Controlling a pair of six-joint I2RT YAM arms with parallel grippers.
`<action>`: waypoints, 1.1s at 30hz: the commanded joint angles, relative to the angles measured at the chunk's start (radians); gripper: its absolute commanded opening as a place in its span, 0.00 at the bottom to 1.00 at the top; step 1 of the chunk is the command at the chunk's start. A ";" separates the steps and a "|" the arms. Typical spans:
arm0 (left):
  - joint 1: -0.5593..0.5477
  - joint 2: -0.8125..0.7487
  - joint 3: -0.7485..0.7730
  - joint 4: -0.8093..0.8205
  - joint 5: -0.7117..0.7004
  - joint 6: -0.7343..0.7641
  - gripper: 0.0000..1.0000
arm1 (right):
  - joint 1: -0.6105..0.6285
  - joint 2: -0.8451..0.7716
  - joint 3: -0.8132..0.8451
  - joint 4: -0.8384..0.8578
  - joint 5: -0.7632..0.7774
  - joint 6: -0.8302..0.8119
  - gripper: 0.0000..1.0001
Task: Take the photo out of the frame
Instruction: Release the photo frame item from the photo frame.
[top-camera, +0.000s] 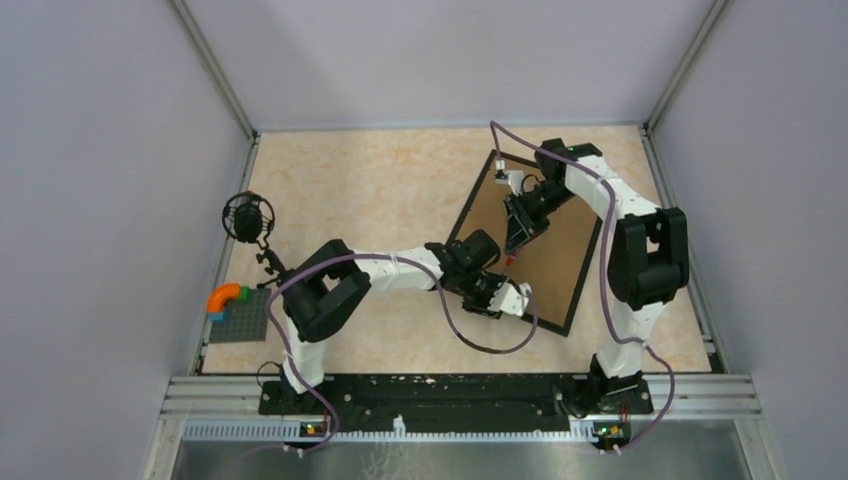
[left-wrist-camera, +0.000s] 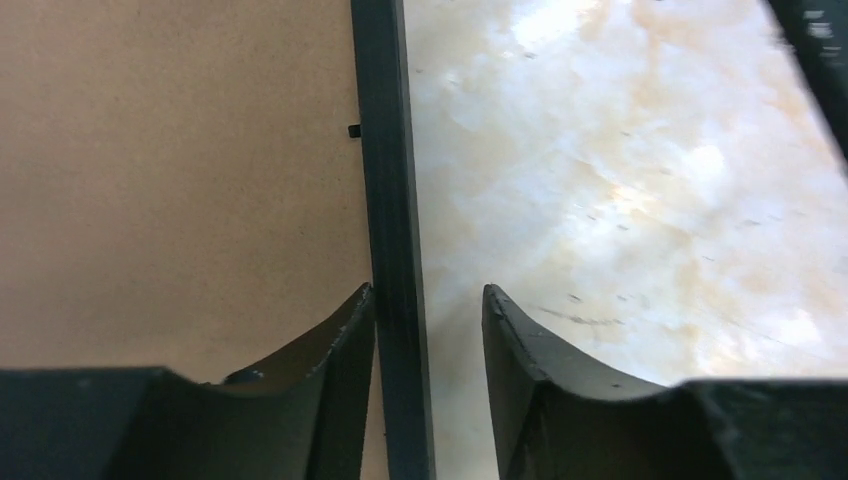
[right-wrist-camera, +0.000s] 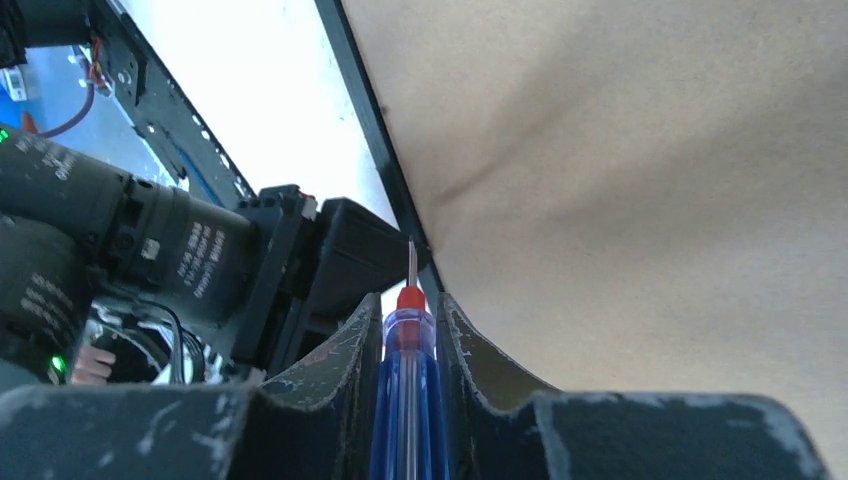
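Observation:
The frame (top-camera: 560, 262) lies face down on the table, its plain brown back up and its thin black border around it. The photo is hidden under that back. My left gripper (top-camera: 515, 297) is at the frame's near left edge. In the left wrist view this gripper (left-wrist-camera: 428, 292) is open and straddles the black frame edge (left-wrist-camera: 385, 200). One finger rests against the edge, the other stands apart over the table. My right gripper (right-wrist-camera: 410, 305) is shut on a blue screwdriver (right-wrist-camera: 408, 380) with a red collar. Its metal tip points at the frame's edge beside the left gripper.
A black round microphone (top-camera: 247, 217) on a stand is at the left wall. A grey baseplate (top-camera: 240, 322) with an orange and green brick (top-camera: 224, 297) lies near the left arm's base. Grey walls enclose the marbled table (top-camera: 370, 190). Cables loop over both arms.

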 joint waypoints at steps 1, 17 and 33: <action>0.052 -0.097 0.031 -0.258 0.221 -0.070 0.49 | 0.020 0.021 0.062 -0.002 -0.038 -0.026 0.00; 0.347 -0.125 -0.072 -0.397 0.138 0.430 0.48 | 0.119 0.059 0.056 0.118 -0.048 0.112 0.00; 0.307 -0.128 -0.186 -0.320 0.128 0.485 0.10 | 0.162 0.131 0.040 0.210 -0.094 0.181 0.00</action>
